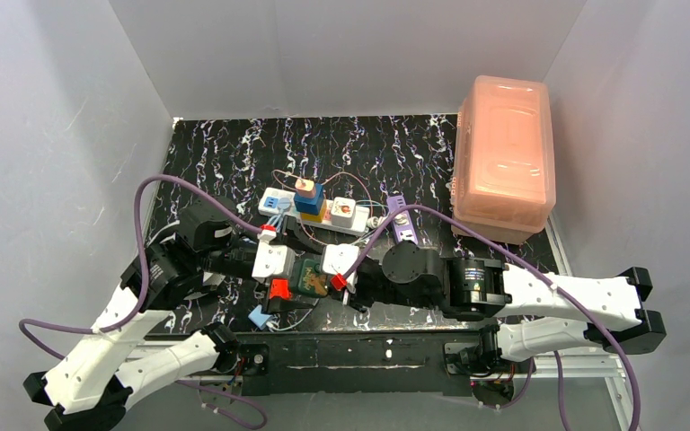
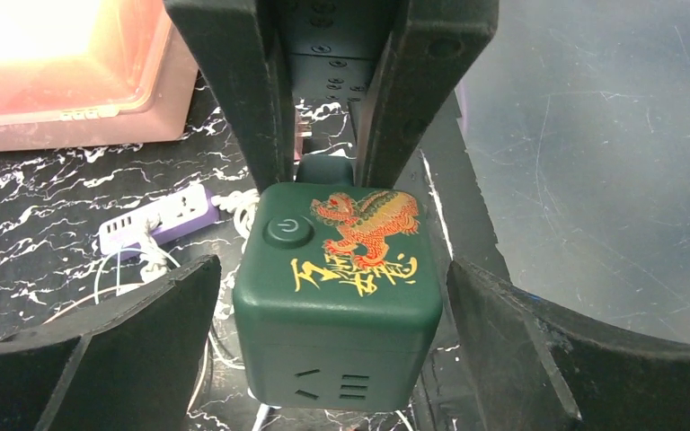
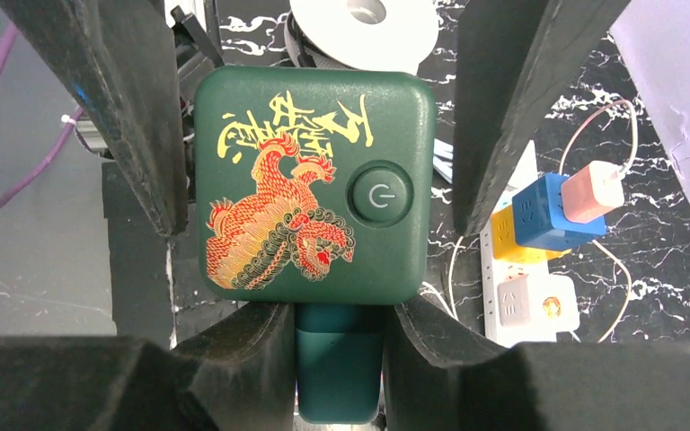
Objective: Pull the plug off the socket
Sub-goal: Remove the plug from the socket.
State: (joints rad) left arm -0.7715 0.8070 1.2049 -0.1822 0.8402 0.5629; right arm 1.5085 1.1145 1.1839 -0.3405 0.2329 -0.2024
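A dark green cube outlet block point(image 2: 337, 296) with a red-gold dragon print sits between both grippers at the near middle of the mat point(image 1: 308, 277). A green plug point(image 3: 340, 368) sticks out of one of its faces. My right gripper point(image 3: 340, 359) is shut on that plug; its fingers point(image 2: 260, 99) show clamped on it in the left wrist view. My left gripper point(image 2: 334, 359) is open and straddles the cube with small gaps on both sides. The white power strip socket point(image 3: 517, 305) lies farther back point(image 1: 341, 215), carrying a yellow and blue cube stack point(image 3: 544, 211) and a pink plug point(image 3: 593, 190).
A short purple strip point(image 1: 402, 220) lies right of the white strip. A translucent pink lidded box point(image 1: 503, 157) stands at the back right. Thin white and red wires loop around the strips. A small light-blue piece point(image 1: 259, 316) lies near the front edge.
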